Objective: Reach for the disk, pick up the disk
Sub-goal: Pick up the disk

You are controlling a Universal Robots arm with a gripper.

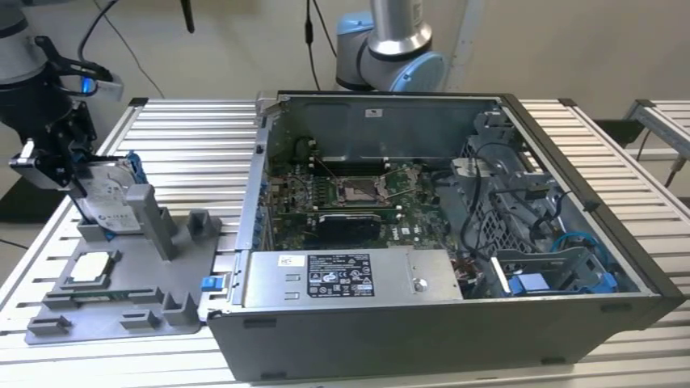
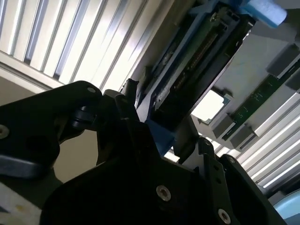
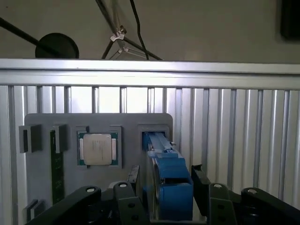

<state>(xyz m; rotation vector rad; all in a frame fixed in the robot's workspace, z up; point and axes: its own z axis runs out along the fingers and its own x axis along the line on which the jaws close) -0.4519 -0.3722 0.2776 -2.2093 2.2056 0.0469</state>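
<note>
The disk [image 1: 108, 192] stands on edge in a slot of the grey holder [image 1: 129, 311] at the exterior view's left, silver with a white label and blue frame. My gripper [image 1: 77, 179] reaches down over it. In the first wrist view the disk [image 3: 171, 183] shows edge-on with a black finger [image 3: 134, 180] pressed close on one side and another on the opposite side, so the gripper [image 3: 166, 182] is shut on the disk. The second wrist view shows the disk [image 2: 192, 75] running away from the gripper [image 2: 166, 119], its lower end still in the slot.
A small square silver chip [image 3: 97, 149] and a green memory stick [image 3: 56, 168] lie in the holder beside the disk. An open computer case [image 1: 431, 323] stands to the exterior view's right on the slatted metal table [image 1: 183, 145]. A second arm's base [image 1: 389, 56] rises behind the case.
</note>
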